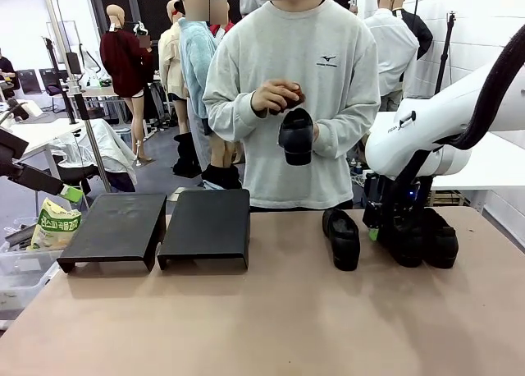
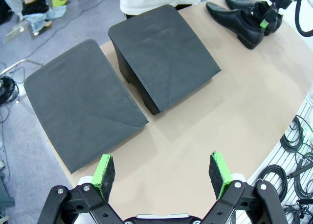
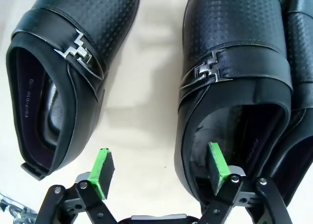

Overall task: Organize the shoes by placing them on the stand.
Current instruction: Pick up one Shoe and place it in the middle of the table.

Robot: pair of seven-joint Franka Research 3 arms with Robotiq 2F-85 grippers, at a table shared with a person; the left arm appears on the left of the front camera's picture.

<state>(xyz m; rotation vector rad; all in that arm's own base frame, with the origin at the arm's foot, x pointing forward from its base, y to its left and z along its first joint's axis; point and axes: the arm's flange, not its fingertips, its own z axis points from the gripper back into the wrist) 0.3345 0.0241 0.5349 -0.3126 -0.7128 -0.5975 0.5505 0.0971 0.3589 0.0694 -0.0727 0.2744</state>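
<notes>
Straddling the side of one shoe (image 3: 234,62), right end effector (image 3: 159,160) hides its heel.

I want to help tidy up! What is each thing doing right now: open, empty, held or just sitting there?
Stand: empty, no shoes on its panels.
Left shoe: on the table, untouched.
Middle shoe: on the table, right gripper straddling its side wall.
Right shoe: on the table, close beside the middle shoe.
Held shoe: in the person's hands.
Left gripper: fingers open, holding nothing.
Right gripper: fingers open, one inside the middle shoe.
</notes>
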